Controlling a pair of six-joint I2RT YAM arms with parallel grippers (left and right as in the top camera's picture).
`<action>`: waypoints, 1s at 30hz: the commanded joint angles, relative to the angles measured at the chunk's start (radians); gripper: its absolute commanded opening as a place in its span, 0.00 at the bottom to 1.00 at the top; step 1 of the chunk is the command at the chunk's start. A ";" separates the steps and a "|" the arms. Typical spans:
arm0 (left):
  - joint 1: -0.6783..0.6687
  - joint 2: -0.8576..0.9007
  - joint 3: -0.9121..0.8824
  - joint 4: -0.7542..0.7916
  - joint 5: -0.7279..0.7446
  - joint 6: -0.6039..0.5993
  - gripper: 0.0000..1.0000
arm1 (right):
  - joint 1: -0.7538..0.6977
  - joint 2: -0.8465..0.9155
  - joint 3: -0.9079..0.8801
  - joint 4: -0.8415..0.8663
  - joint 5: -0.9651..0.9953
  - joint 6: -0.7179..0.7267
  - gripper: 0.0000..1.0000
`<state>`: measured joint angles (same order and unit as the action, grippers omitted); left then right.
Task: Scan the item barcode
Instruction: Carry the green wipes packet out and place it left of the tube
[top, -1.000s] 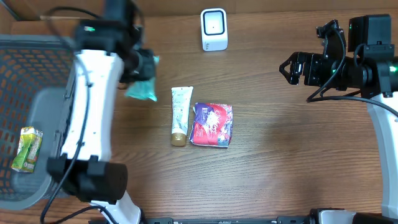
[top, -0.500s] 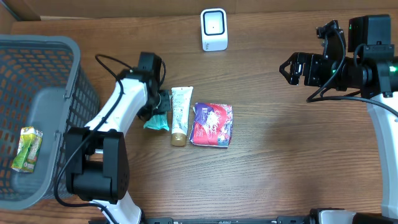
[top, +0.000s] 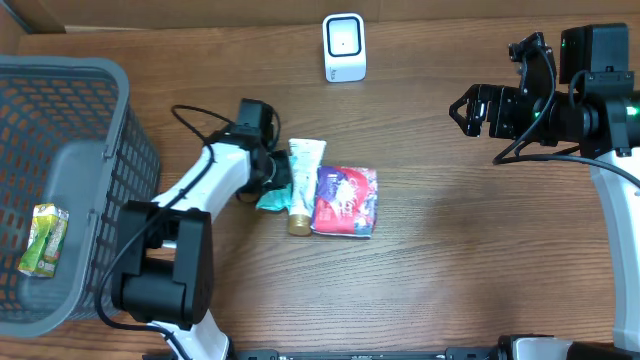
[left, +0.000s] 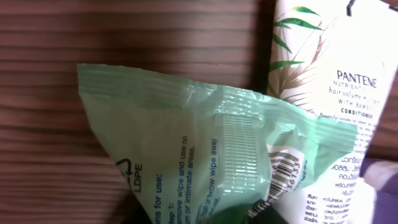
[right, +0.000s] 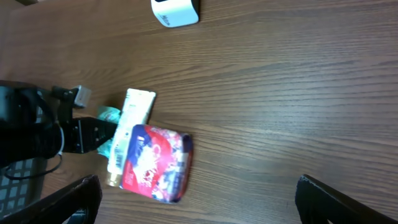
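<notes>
Near the middle of the worktop, the left hand (top: 268, 183) is clamped on a green wipes packet (left: 199, 155), hard against the Pantene conditioner tube (top: 303, 180). To scan well, I'd lift it clear and turn its barcode (left: 287, 169) square to the scanner (top: 344, 47) at twelve o'clock. The right hand (top: 462, 110), at two o'clock, hangs spread and empty. The barcode is creased and partly cut off, and the gripping fingers are out of sight.

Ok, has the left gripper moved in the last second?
Yes. Overhead, the left gripper, holding the green packet, has moved right and down the frame, away from the basket, to beside the conditioner tube.
</notes>
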<state>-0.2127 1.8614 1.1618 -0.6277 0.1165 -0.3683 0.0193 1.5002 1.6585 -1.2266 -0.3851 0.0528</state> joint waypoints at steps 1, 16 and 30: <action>-0.064 -0.001 -0.007 0.027 0.061 -0.041 0.18 | -0.007 -0.005 -0.003 0.002 0.003 0.003 1.00; -0.061 -0.001 -0.007 -0.043 0.023 -0.100 0.56 | -0.007 -0.005 -0.003 -0.001 0.003 0.003 1.00; 0.001 -0.131 0.357 -0.374 -0.076 -0.009 1.00 | -0.007 -0.005 -0.003 0.002 0.003 0.003 1.00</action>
<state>-0.2474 1.8389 1.3617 -0.9554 0.1116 -0.4164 0.0193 1.5002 1.6585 -1.2293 -0.3851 0.0521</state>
